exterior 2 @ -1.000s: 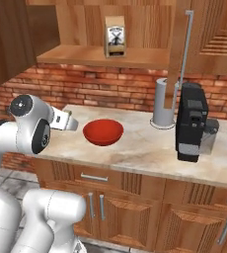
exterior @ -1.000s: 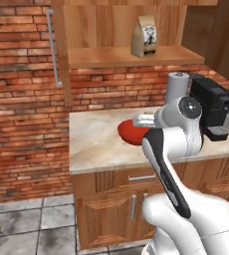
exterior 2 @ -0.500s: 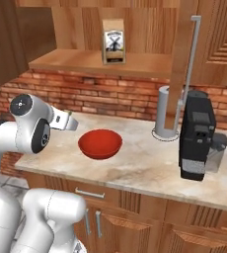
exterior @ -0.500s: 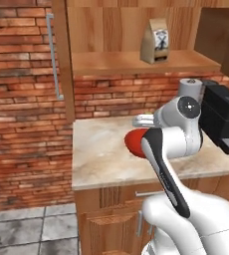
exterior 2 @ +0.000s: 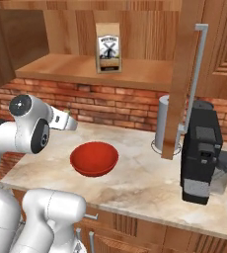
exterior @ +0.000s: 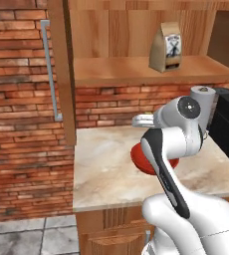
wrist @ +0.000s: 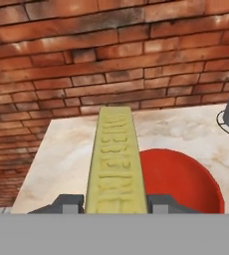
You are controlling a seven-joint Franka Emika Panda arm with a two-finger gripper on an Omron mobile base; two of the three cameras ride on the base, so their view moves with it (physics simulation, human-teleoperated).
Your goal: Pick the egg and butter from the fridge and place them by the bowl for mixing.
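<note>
The butter [wrist: 116, 162] looks matt yellow with embossed lettering. The bowl [exterior 2: 94, 159] is smooth, glossy red. The counter [exterior 2: 145, 180] has a polished, marbled stone look, the wall [wrist: 86, 60] is rough brick, the shelf [exterior 2: 86, 69] is grained wood, and the coffee bag [exterior 2: 108, 47] looks like paper.

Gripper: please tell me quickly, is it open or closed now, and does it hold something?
Gripper: closed on the butter, held above the counter beside the bowl.

Both base cameras looked forward and down from behind the arm, left and right, sharing the table [exterior: 106, 174] and bowl [exterior 2: 94, 159]. The hand camera sat close, facing the brick wall [wrist: 86, 60] ahead.
</note>
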